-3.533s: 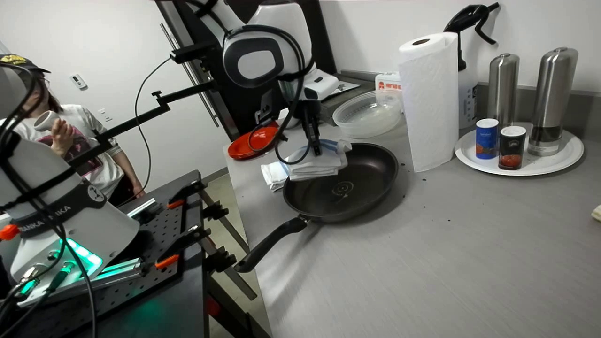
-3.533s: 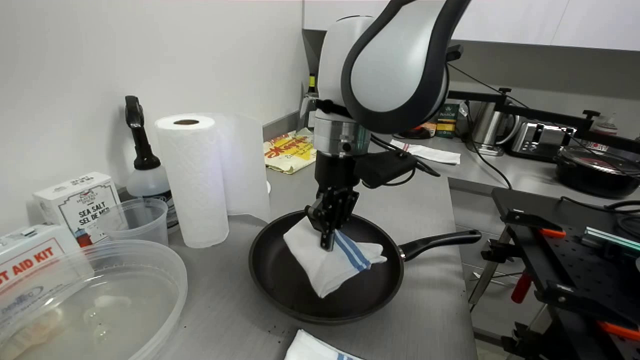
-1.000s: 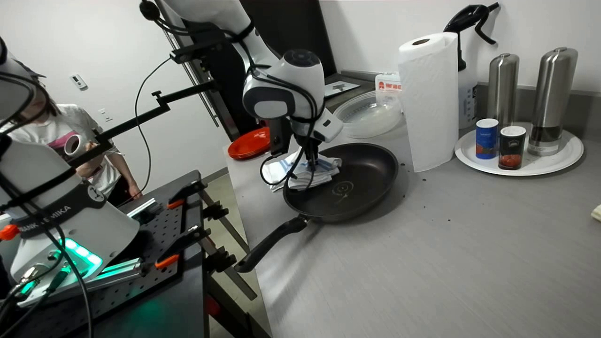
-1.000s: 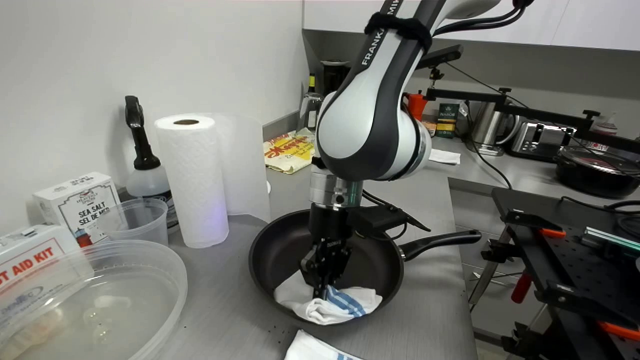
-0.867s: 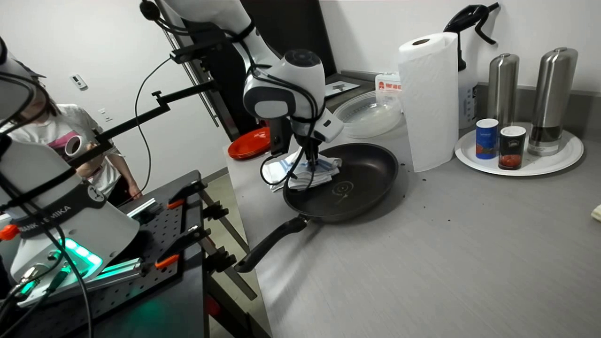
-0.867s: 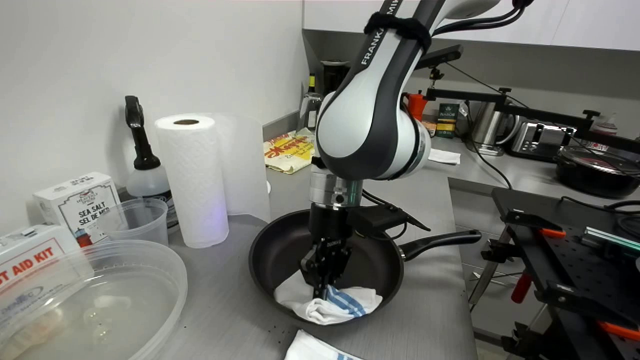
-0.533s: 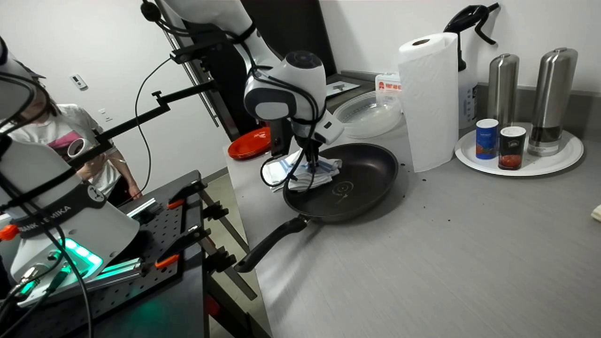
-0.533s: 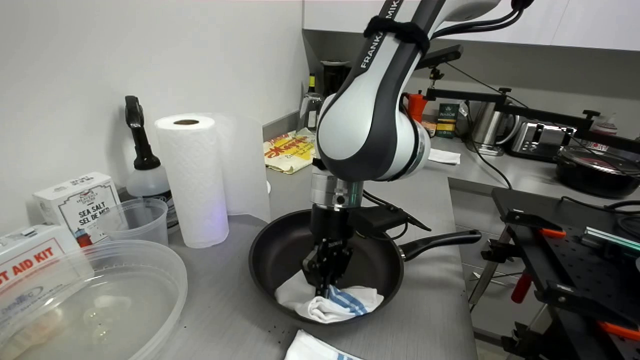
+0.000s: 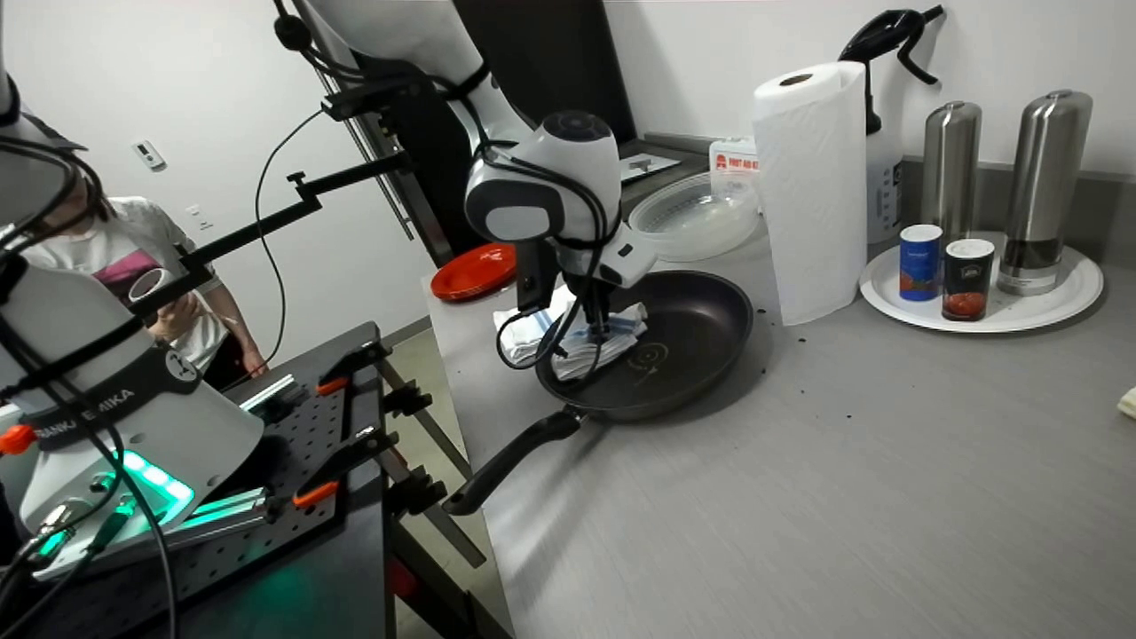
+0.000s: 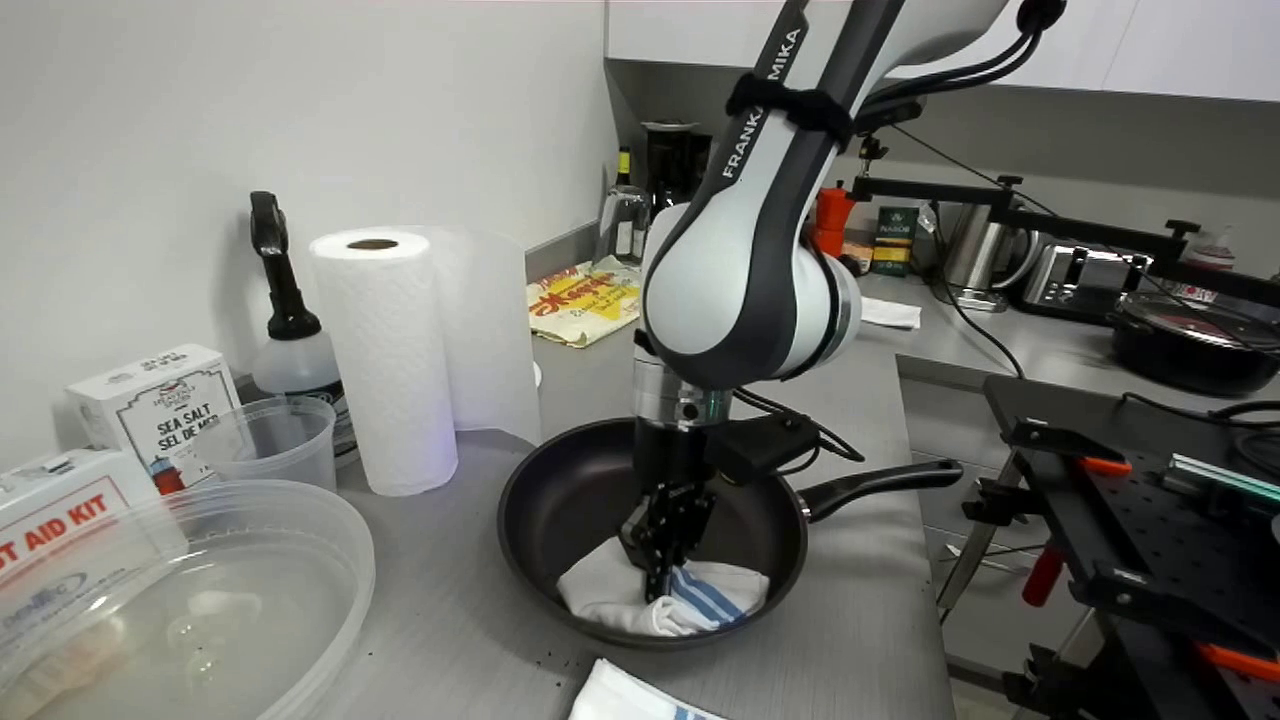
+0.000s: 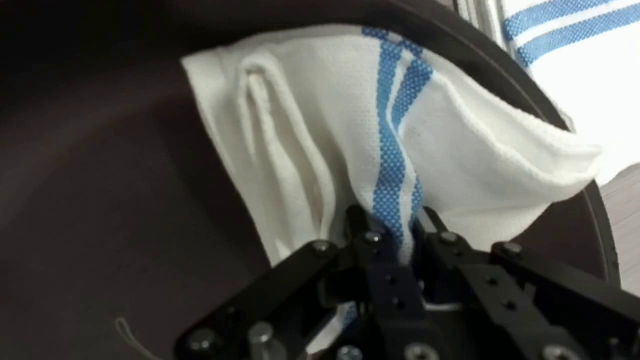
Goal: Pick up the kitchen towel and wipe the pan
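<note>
The kitchen towel, white with blue stripes, lies crumpled inside the pan in both exterior views (image 9: 626, 330) (image 10: 615, 590) and in the wrist view (image 11: 320, 85). My gripper (image 11: 397, 218) is shut on a striped fold of it, and the cloth bunches between the fingers. In an exterior view the gripper (image 10: 660, 592) points down into the pan near its rim. The dark round pan (image 10: 560, 500) stands on the counter, its black handle (image 9: 515, 461) reaching out over the counter's edge. In the wrist view one towel corner lies over the pan's rim (image 11: 602, 235).
A second striped cloth (image 10: 630, 695) lies on the counter beside the pan; it shows in the wrist view (image 11: 590, 90). A paper-towel roll (image 9: 812, 195), clear plastic tub (image 10: 270, 590), red dish (image 9: 475, 271) and white plate with shakers (image 9: 887, 297) stand around.
Over the last seconds my gripper has lowered and carried the towel from the pan's middle toward its rim, crumpling it. In the last half second it has shifted slightly toward the handle side.
</note>
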`<action>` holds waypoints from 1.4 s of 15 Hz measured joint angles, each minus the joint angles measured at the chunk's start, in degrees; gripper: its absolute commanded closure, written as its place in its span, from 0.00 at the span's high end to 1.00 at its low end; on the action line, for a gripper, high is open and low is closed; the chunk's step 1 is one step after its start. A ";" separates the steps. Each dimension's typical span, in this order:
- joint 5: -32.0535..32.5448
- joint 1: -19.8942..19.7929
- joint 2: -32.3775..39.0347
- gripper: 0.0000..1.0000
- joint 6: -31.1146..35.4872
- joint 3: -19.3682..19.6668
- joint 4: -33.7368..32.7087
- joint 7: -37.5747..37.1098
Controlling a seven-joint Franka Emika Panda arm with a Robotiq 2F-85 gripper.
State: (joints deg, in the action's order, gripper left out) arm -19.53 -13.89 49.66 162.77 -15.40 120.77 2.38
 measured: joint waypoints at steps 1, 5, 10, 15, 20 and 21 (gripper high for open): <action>0.06 0.61 -0.08 0.04 0.04 0.52 -0.15 -0.01; 0.79 3.11 -0.32 0.04 0.73 3.05 -1.09 -0.06; 3.30 5.75 -0.29 0.04 2.29 7.49 -3.02 -0.44; 6.77 7.78 -0.22 0.04 4.25 12.71 -4.15 -1.49; 9.02 9.64 -0.01 0.04 5.83 16.72 -4.60 -3.10; 9.32 10.08 -0.01 0.04 6.07 17.34 -4.60 -3.43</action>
State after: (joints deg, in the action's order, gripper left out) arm -10.21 -3.81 49.65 168.83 1.94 116.16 -1.05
